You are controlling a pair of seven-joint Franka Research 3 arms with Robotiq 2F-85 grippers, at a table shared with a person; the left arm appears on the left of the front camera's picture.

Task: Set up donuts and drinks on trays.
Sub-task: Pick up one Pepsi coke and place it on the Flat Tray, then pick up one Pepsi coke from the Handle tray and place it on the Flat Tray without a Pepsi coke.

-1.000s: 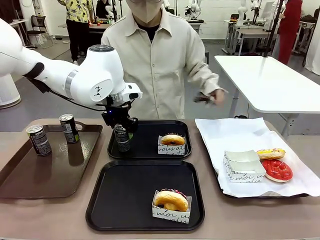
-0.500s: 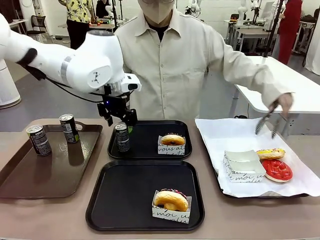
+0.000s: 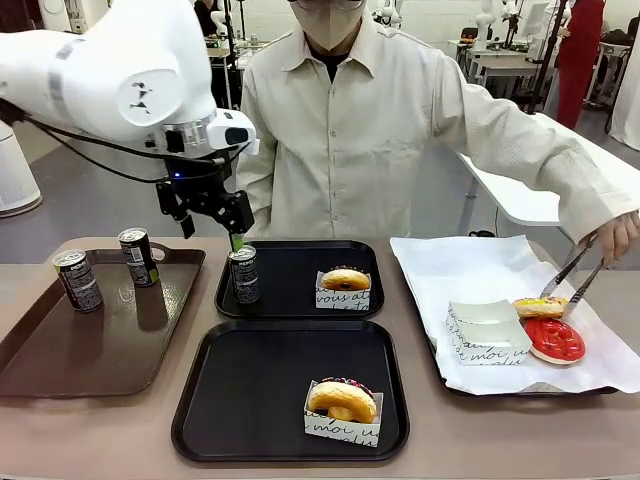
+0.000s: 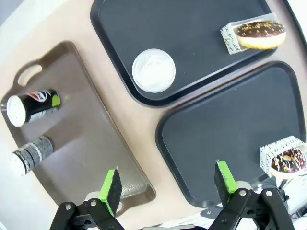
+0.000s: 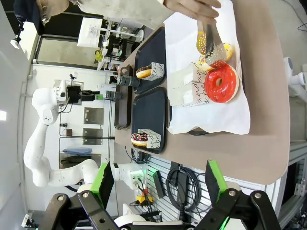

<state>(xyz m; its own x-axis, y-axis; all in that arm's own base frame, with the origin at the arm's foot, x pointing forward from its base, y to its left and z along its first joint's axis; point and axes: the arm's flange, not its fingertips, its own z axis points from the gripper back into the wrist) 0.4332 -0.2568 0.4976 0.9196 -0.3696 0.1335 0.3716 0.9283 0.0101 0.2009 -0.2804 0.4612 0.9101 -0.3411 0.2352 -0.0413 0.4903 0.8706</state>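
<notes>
Donuts (image 3: 345, 279) (image 3: 342, 400) (image 3: 541, 307) (image 3: 554, 340) four, cans (image 3: 243, 275) (image 3: 137, 257) (image 3: 77, 280) three, black trays (image 3: 290, 292) (image 3: 250, 390) two; left hand (image 4: 167, 179), right hand (image 5: 159, 172) gape empty.

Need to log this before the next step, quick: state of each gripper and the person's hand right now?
Left gripper: open, empty, clear of the can.
Right gripper: open, empty.
Person's hand: holding tongs at the yellow-iced donut.
</notes>
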